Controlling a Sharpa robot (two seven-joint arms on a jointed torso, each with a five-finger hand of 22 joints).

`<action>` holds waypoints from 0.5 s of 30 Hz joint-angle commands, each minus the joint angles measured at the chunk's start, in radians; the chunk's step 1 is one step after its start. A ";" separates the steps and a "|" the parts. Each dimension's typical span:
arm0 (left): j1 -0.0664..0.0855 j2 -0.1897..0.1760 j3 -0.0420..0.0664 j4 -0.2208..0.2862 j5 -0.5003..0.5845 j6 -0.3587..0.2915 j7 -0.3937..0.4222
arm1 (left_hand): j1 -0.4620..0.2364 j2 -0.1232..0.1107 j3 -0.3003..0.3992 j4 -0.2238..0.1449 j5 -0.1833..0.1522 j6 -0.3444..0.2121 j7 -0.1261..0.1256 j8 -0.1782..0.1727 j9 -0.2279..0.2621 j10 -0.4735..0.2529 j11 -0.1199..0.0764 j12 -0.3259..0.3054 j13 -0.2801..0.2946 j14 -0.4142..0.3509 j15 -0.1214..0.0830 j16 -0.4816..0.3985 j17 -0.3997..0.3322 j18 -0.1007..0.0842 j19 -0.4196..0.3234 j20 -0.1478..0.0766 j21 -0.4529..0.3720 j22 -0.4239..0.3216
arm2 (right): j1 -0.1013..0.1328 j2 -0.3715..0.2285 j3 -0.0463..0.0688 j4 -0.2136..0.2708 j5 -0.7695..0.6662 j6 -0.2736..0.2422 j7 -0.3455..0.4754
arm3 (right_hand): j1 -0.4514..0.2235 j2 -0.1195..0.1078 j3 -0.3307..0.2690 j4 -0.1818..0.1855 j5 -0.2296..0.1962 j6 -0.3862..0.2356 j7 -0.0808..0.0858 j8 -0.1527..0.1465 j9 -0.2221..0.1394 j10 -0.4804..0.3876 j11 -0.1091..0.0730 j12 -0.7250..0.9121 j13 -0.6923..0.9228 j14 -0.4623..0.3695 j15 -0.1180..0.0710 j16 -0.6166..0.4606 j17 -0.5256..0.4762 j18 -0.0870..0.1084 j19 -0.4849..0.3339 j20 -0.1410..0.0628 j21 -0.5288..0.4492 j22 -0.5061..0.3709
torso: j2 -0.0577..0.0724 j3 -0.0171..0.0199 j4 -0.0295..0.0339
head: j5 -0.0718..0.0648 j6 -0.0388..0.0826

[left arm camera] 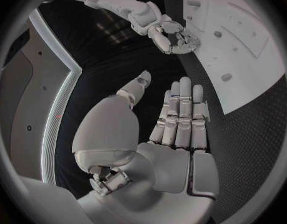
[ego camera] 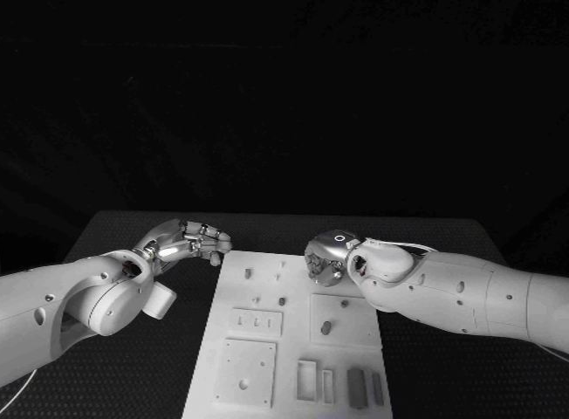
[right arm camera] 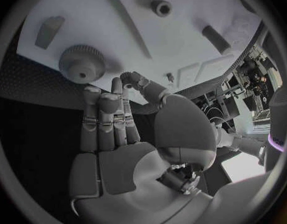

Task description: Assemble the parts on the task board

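**Right hand holding a small ribbed part at the far end of the board**

The task board (ego camera: 291, 336) lay mid-table, its parts (ego camera: 355, 381) spread across it. The right hand (ego camera: 326, 259) held a small ribbed part beside the knurled knob (right arm camera: 81, 63). The left hand (ego camera: 184, 242) waited unclenched off the far left corner

arms: smooth white shells, round screw holes; left robot hand (ego camera: 184, 242), right robot hand (ego camera: 326, 258): silver, segmented
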 commanded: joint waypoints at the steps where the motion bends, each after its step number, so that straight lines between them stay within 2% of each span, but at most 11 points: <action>1: 0.001 0.004 0.001 0.001 0.005 0.011 0.007 | -0.006 0.004 0.006 -0.002 0.001 -0.002 0.003 -0.007 0.001 -0.001 0.004 -0.007 0.001 -0.006 0.001 -0.005 -0.002 0.004 -0.005 -0.001 0.003 0.015 | 0.006 0.012 0.000 -0.004 -0.024 -0.031 -0.039 | -0.001 0.006 0.006 0.000 0.007 0.009 -0.002 0.003 0.012 0.009 0.001 0.006 0.005 0.000 -0.006 0.007 -0.001 0.046 0.004 -0.006 0.005 0.016 | 0.001 -0.0003 0.0008 | 0.000 0.004; 8: 0.001 0.006 0.001 0.001 0.005 0.010 0.007 | -0.006 0.004 0.006 -0.003 0.002 -0.002 0.003 -0.007 0.002 -0.001 0.004 -0.007 0.002 -0.006 0.001 -0.005 -0.002 0.004 -0.005 -0.001 0.003 0.015 | 0.006 0.044 0.000 -0.021 -0.041 -0.048 -0.057 | -0.001 0.004 0.009 0.000 0.007 0.010 -0.003 0.004 0.013 0.010 0.000 0.005 0.007 0.001 -0.006 0.008 -0.001 0.046 0.004 -0.007 0.006 0.016 | 0.003 -0.0004 0.0032 | 0.002 0.006; 15: 0.001 0.011 0.001 0.001 0.005 0.010 0.007 | -0.006 0.004 0.006 -0.004 0.002 -0.002 0.004 -0.007 0.002 -0.001 0.004 -0.007 0.002 -0.006 0.001 -0.005 -0.002 0.004 -0.005 -0.001 0.003 0.015 | 0.006 0.092 0.000 -0.052 -0.058 -0.061 -0.070 | -0.001 0.001 0.015 0.000 0.007 0.012 -0.004 0.004 0.015 0.011 -0.001 0.005 0.010 0.001 -0.007 0.009 -0.002 0.046 0.005 -0.007 0.008 0.016 | 0.003 -0.0012 0.0026 | 0.005 0.009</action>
